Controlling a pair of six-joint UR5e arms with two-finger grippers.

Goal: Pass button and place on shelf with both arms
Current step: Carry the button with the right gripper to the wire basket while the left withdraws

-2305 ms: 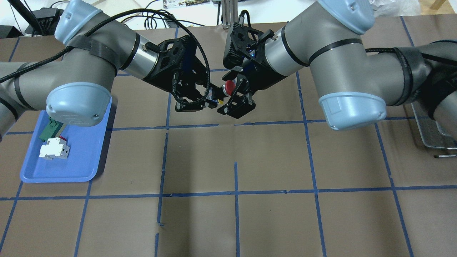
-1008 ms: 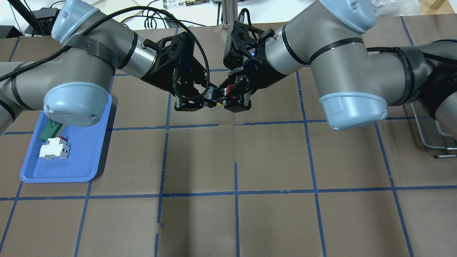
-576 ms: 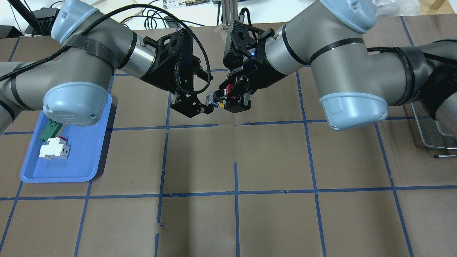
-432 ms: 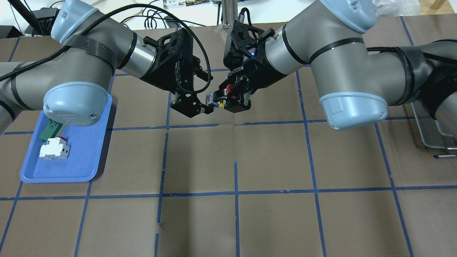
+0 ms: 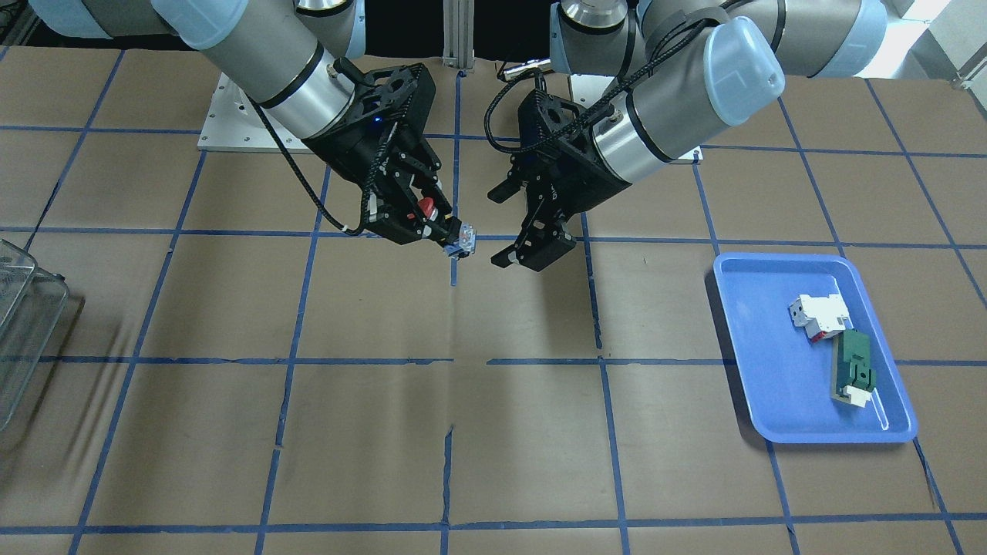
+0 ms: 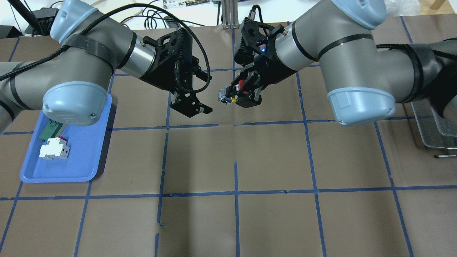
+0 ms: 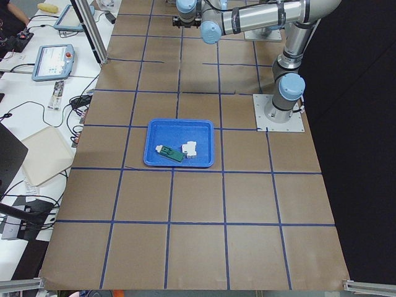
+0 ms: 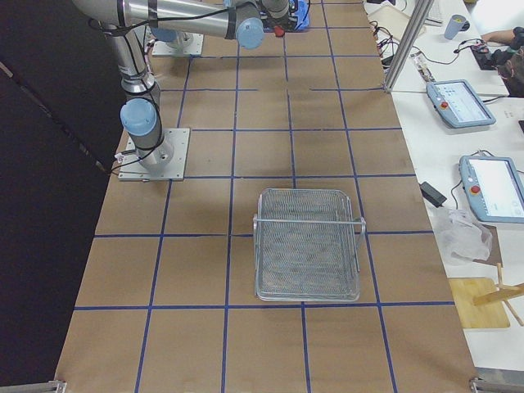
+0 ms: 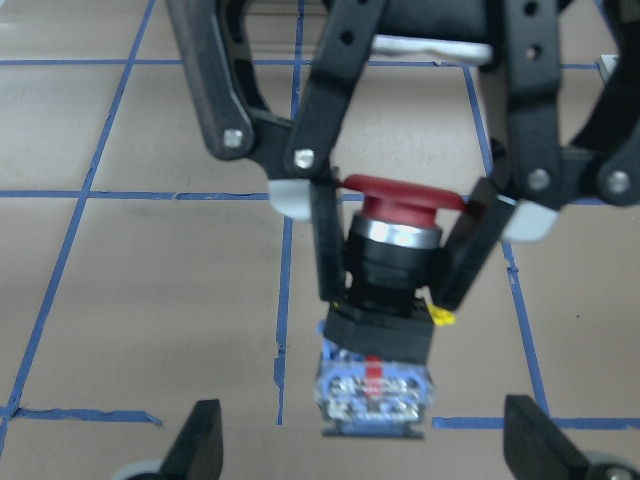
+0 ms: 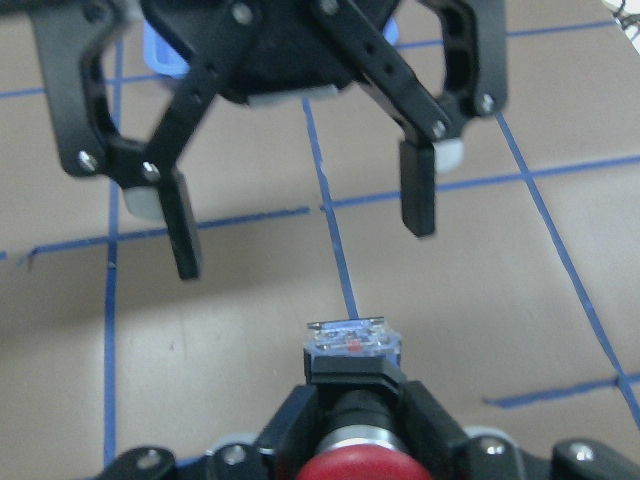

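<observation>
My right gripper (image 6: 237,95) is shut on the button (image 6: 241,84), gripping its black body and holding it above the table. The red cap faces the gripper's palm and the clear-bluish block (image 6: 223,94) points at my left gripper (image 6: 210,93). The left gripper is open and empty, a short gap away from the block. In the front view the right gripper (image 5: 432,223) holds the button (image 5: 423,208) and the left gripper (image 5: 497,229) is open. The left wrist view shows the gripped button (image 9: 400,193). The right wrist view shows the open left gripper (image 10: 300,255). The shelf (image 8: 307,246) stands at the robot's far right.
A blue tray (image 6: 71,171) at the left holds a white-and-red block (image 6: 53,148) and a green-and-white block (image 6: 48,130). The shelf (image 6: 435,125) shows partly at the overhead view's right edge. The table has brown paper with blue tape lines.
The right gripper shut on the button while the left still held it. The left gripper then opened. The right gripper has now just begun to draw away to the right with the button.
</observation>
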